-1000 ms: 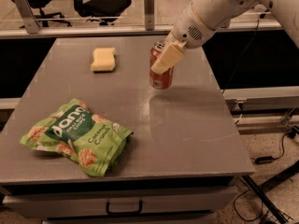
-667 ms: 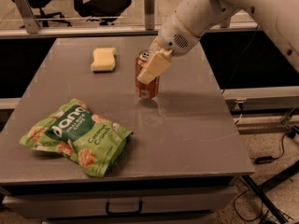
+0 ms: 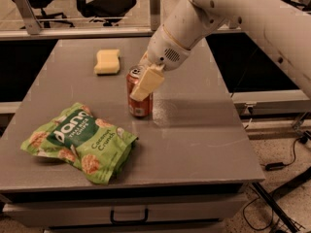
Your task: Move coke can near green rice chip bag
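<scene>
The coke can [image 3: 140, 101], orange-red with a silver top, stands upright on the grey table [image 3: 194, 135] near its middle. My gripper [image 3: 142, 82] comes down from the upper right and is opening around the can's upper part; one pale finger [image 3: 148, 81] lies across its front. The green rice chip bag [image 3: 80, 141] lies flat at the front left of the table, a short gap to the lower left of the can.
A pale yellow sponge [image 3: 107, 62] lies behind the can at the back of the table. Office chairs [image 3: 104, 1] stand behind a rail at the far edge. A drawer handle [image 3: 129, 216] shows below the front edge. Cables [image 3: 286, 159] lie on the floor at right.
My gripper has carried the can to the left and toward the front, closer to the green bag. The bag and sponge have not moved.
</scene>
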`<state>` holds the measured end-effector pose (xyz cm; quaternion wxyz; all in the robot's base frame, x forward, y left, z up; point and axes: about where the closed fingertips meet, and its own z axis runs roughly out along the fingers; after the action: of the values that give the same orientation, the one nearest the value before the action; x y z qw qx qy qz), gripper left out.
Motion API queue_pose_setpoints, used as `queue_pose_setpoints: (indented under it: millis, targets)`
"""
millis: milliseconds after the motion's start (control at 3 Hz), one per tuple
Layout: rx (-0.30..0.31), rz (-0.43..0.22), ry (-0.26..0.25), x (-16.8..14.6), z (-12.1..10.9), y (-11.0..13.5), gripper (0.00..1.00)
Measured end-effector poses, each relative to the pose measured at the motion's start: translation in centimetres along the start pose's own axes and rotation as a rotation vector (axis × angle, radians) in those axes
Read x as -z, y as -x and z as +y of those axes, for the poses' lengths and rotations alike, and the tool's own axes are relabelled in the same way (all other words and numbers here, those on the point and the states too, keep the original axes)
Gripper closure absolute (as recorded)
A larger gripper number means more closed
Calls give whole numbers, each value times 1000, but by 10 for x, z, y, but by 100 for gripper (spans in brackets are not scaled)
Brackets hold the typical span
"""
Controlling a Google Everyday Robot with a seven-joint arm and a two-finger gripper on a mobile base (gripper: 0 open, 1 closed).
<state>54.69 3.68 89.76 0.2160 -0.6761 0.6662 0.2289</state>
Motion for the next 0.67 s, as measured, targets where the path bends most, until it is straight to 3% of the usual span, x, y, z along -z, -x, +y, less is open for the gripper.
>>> queue_pose_setpoints:
  millis: [333, 667]
  targets:
    - [26, 11, 17, -7, 9, 4, 43]
    - [27, 11, 18, -8, 8, 5, 20]
